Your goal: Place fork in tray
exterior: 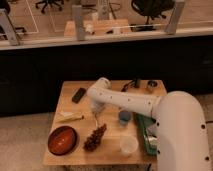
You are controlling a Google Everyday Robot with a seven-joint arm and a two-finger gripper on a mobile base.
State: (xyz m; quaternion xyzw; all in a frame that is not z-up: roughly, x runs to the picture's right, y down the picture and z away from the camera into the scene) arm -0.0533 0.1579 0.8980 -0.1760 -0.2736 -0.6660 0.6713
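My gripper [95, 114] hangs down from the white arm [125, 101] over the middle of the wooden table [67, 97]. A thin pale object [70, 118] lies flat on the table just left of the gripper; it looks like a banana, but I cannot tell for sure. The dark green tray [143, 126] sits at the table's right side, mostly hidden behind my arm, with something silvery [151, 133] in it. The gripper is well left of the tray.
A round red-brown bowl [62, 140] sits front left. A brown cone-like cluster [95, 137] and a white cup [129, 145] stand near the front edge. A small blue-grey cup [124, 117] is beside the tray. Dark items [79, 95] [134, 83] lie at the back.
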